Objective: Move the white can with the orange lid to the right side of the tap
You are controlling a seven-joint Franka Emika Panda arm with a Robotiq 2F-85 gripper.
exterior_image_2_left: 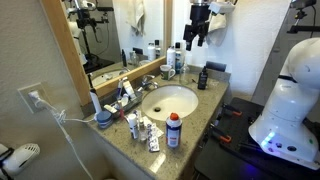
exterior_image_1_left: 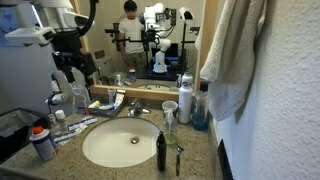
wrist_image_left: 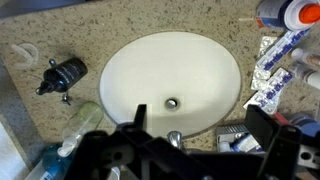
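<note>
**Hand high and wide, can waiting at the counter's front edge**

In an exterior view, the white can with the orange lid (exterior_image_1_left: 42, 143) stands upright near the front corner of the counter (exterior_image_1_left: 200, 152). It is beside the oval basin (exterior_image_1_left: 120, 143) and well apart from the tap (exterior_image_1_left: 135, 108) at the basin's back rim. The hand (exterior_image_1_left: 68, 68) hangs high above the counter, empty and touching nothing. Its spread is hard to read here. A white cup (exterior_image_1_left: 169, 108) and a tall white bottle (exterior_image_1_left: 185, 92) stand on the far side of the tap from the can, so the free space there looks tight.

In an exterior view, the can (exterior_image_2_left: 173, 130) stands at the counter's front edge, near the basin (exterior_image_2_left: 170, 100). The hand (exterior_image_2_left: 197, 33) is up at mirror height with nothing between its fingers.

The wrist view looks straight down on the basin (wrist_image_left: 170, 75). The can (wrist_image_left: 290, 14) sits in the top corner, partly cut off by the frame, with foil packets (wrist_image_left: 270, 70) near it. The hand (wrist_image_left: 200, 135) shows dark fingers (wrist_image_left: 140, 118) set wide apart at the bottom edge, with the tap (wrist_image_left: 175, 138) and basin below them.

The can looks small, rigid and probably light. Its smooth round wall could slip or tip under a glancing touch. A square grip across the body, just under the cap, seems safest, since the cap itself might turn or pop off.
</note>
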